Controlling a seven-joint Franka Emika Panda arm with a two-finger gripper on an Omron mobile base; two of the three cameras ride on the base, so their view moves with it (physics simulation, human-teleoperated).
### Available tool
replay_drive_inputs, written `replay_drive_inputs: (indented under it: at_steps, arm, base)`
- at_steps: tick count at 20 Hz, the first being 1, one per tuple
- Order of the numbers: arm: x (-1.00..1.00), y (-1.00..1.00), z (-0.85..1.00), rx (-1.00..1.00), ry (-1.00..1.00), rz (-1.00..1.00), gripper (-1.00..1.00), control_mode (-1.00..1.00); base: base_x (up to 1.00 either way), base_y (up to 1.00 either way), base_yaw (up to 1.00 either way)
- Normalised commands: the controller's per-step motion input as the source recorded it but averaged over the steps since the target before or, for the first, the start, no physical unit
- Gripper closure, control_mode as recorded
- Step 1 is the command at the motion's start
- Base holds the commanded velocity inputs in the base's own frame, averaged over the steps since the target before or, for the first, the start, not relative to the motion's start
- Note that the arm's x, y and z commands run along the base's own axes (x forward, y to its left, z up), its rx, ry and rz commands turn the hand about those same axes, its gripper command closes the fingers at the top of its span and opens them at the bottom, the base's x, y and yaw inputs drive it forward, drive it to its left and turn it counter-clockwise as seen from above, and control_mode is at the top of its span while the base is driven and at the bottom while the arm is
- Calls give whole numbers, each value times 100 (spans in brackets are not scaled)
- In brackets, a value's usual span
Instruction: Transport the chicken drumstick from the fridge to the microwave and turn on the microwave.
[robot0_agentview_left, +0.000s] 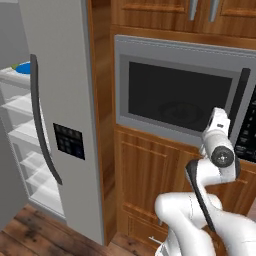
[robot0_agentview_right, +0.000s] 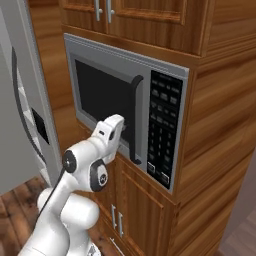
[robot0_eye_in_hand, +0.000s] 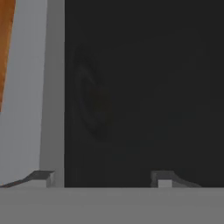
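The microwave (robot0_agentview_left: 125, 55) is built into the wooden wall, and its black glass door (robot0_agentview_right: 102, 95) is shut. A dark bar handle (robot0_agentview_right: 135, 120) runs down the door's right side, with the button panel (robot0_agentview_right: 162, 135) beside it. My gripper (robot0_eye_in_hand: 103, 179) is open and close to the dark window, with nothing between its fingertips (robot0_eye_in_hand: 164, 180). A faint round shape shows behind the glass (robot0_eye_in_hand: 94, 103). The chicken drumstick is hidden. The fridge (robot0_agentview_left: 65, 100) stands to the left with one door swung open onto its white shelves (robot0_agentview_left: 20, 132).
A blue plate (robot0_agentview_left: 22, 67) lies on the fridge's top shelf. Wooden cabinet doors sit above (robot0_agentview_right: 135, 12) and below (robot0_agentview_left: 150, 175) the microwave. The open fridge door (robot0_agentview_right: 15, 125) stands near the arm's left. The floor is wood (robot0_agentview_left: 30, 235).
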Motion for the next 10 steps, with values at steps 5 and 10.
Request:
replay_drive_inputs:
  at_steps: [5,10]
  arm:
    - [-63,78,81,0,12,-2,-100,-100]
    - [-61,72,88,0,45,-15,-100,-100]
  base:
    - [0,0,0]
    - [0,0,0]
